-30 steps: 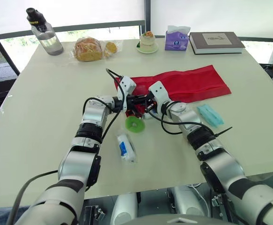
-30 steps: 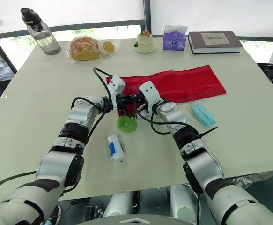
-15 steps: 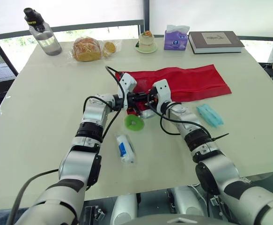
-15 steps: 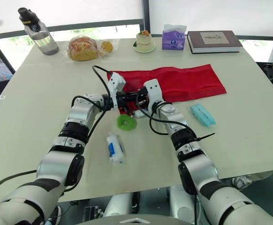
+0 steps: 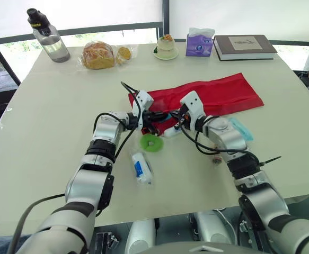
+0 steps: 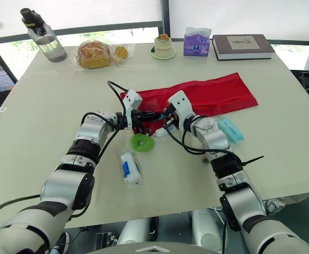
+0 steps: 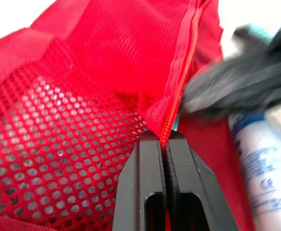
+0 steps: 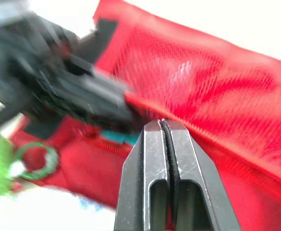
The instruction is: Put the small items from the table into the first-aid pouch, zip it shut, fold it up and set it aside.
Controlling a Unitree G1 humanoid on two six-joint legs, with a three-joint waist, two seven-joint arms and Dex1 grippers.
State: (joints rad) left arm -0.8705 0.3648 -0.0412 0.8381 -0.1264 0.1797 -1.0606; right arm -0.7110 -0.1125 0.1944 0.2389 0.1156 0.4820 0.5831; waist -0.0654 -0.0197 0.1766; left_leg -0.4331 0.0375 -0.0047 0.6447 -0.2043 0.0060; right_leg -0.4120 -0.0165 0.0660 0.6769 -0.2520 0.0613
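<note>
Left wrist view has the left gripper with its fingers closed on the zip edge of the red first-aid pouch, lifting that edge off the mesh lining. A white tube lies just beside the opening. From the head cameras, the pouch lies unfolded across the middle of the bench, its long body running off toward 2 o'clock. Both grippers meet at its near, 8 o'clock end.

The right gripper also has its fingers pressed together at the pouch's zip line. I cannot tell whether any fabric or a pull tab is caught between them.

A green tape roll sits at 6 o'clock from the two grippers, close to the pouch mouth. A wrapped bandage roll lies further out at 7 o'clock, and a teal mask packet at 3 o'clock is partly behind the right arm.

To my eye this is the packing step, with the mouth being held open and the loose items not yet inside. The next move probably calls for one gripper to hold the edge up while the other lets go and reaches for the white tube, the nearest piece.
</note>
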